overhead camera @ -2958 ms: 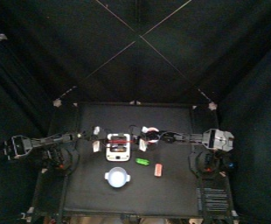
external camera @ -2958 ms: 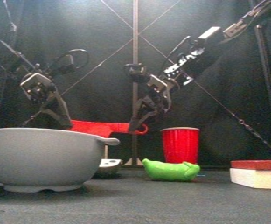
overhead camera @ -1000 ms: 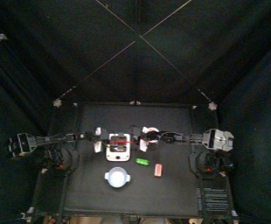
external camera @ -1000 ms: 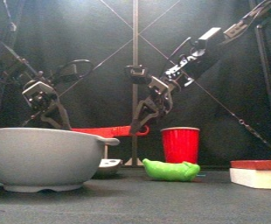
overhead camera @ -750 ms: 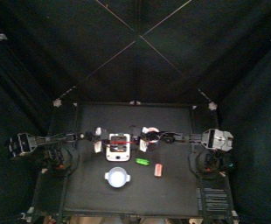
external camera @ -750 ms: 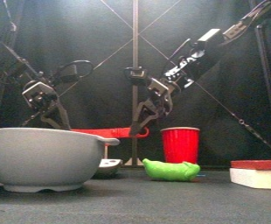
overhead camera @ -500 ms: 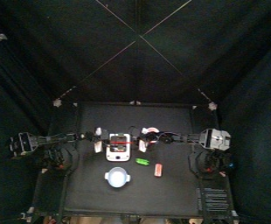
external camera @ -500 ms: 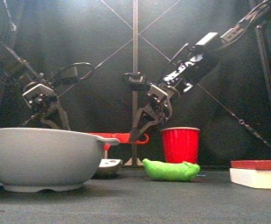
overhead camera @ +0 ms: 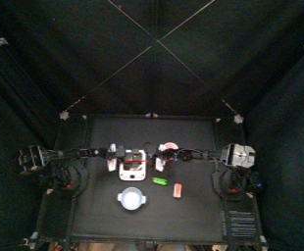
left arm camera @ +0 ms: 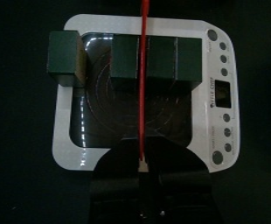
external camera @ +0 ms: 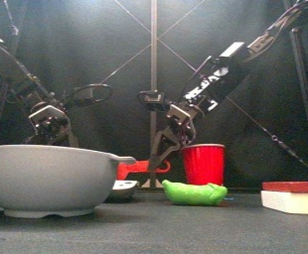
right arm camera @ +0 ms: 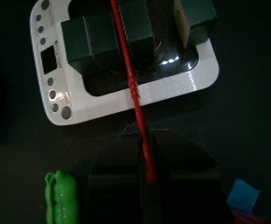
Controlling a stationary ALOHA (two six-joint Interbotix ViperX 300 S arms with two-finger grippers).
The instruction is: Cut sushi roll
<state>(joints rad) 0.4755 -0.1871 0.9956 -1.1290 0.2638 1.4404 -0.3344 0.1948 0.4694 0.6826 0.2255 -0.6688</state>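
We see the sushi roll (left arm camera: pixel 121 61) lying straight out ahead of the left gripper (left arm camera: pixel 144 163), on the far half of the white board (left arm camera: pixel 73 149). It is a row of dark green blocks set across the line of the fingers. A separate piece (left arm camera: pixel 66 56) of the same dark green sits just beside the row's end, off to one side of the fingers and near the board's edge.

The left gripper's fingers are pressed together on the end of a thin red blade (left arm camera: pixel 142 101). The blade runs straight out from between them, over the bare near part of the board and across the middle of the roll. We cannot tell from these views whether its edge touches the roll or rides just above it.

From the other side, the right gripper (right arm camera: pixel 142 150) is likewise pinched tight on the blade, which leaves its fingers and crosses the roll ahead of them. In the front view the blade runs roughly level between the two grippers.

A green piece (right arm camera: pixel 62 197) lies on the table in front of the right gripper's fingers, apart from the board. In the front view a grey bowl (external camera: pixel 51 179) stands in front of the left gripper, and a red cup (external camera: pixel 205 164) stands beside the right gripper.
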